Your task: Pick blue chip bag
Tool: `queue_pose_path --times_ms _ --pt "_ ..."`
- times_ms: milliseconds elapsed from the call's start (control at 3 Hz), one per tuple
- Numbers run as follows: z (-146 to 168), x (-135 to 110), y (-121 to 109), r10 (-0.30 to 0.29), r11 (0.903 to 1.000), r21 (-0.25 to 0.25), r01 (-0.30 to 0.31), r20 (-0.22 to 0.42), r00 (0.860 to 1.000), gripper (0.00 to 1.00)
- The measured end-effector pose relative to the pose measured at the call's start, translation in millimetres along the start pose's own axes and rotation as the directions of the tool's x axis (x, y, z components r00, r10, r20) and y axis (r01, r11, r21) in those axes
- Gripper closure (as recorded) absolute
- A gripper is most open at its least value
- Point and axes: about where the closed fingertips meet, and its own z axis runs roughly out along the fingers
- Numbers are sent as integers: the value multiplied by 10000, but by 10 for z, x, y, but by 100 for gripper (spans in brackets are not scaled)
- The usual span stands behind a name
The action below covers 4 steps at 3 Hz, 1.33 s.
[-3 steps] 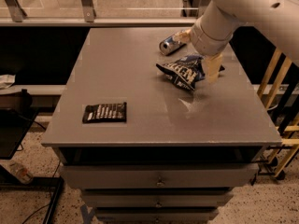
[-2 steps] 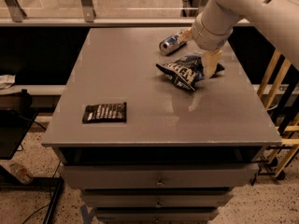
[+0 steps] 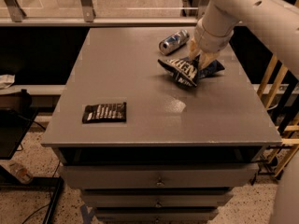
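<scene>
the flat black packet (image 3: 104,112) lies near the front left of the table (image 3: 140,125), well apart from the work. further back on the right is the blue chip bag (image 3: 184,71), crumpled, with the gripper (image 3: 201,59) down at its upper edge; whether it has a hold i cannot tell. puffy foil could slip free on lifting. just behind, the can (image 3: 174,41) lies on its side and might roll if nudged.

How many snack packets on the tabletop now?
2. The blue chip bag sits far right, with the gripper down on it; the flat black packet lies front left. The arm may hide others.
</scene>
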Motion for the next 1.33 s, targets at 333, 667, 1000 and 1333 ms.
queue_pose_path --times_ms 333,667,1000,1333 --pt "-237 77 -67 150 9996 258 -150 23 9999 95" --pt "-731 161 -105 442 9963 712 -473 454 9980 100" --pt "-1219 165 -127 602 9896 1234 -742 1132 9917 100" --pt "-1443 73 -106 558 9887 1267 -802 1852 9811 100"
